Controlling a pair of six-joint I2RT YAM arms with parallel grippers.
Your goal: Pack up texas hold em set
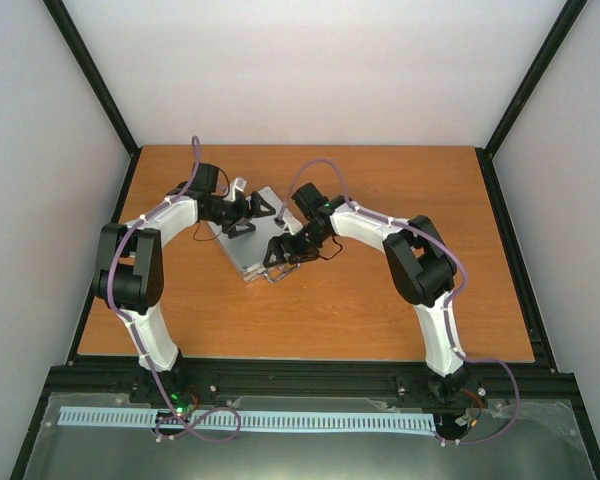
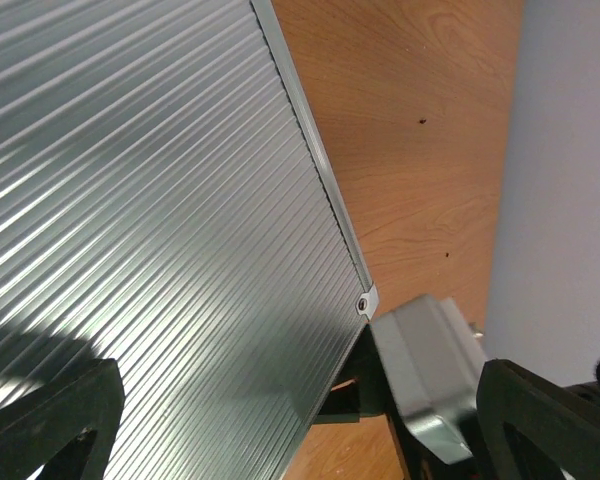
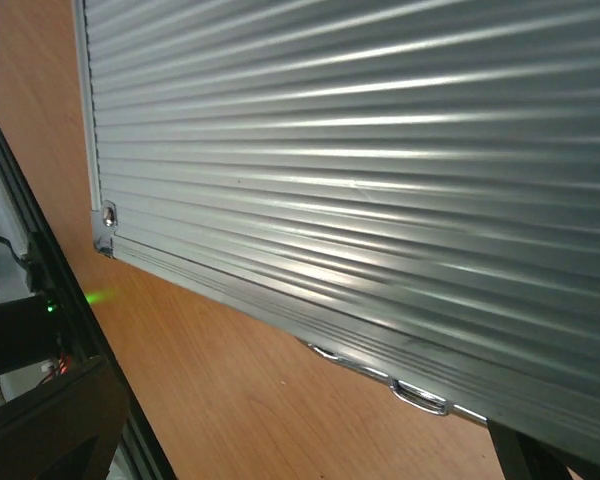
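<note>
The desk (image 1: 380, 300) carries only one thing that I can make out: the ribbed silver case (image 1: 238, 252). It lies shut and flat, turned at an angle, left of centre and nearer the desk's far edge than the near one. No cards, chips or dice show loose on the desk, so I judge the packing is done and the step in hand is securing the lid.

My left claw (image 1: 242, 218) hangs over the case's far part, fingers spread wide and pinching nothing. My right claw (image 1: 285, 250) hangs over the case's near-right edge, also spread as wide as it goes and empty.

Next I need to fasten the clasps. My right wrist view shows the metal carrying handle on the case's edge, and I cannot tell whether the clasps are snapped down. I would brace the lid with the left claw and press each clasp with one right fingertip.
</note>
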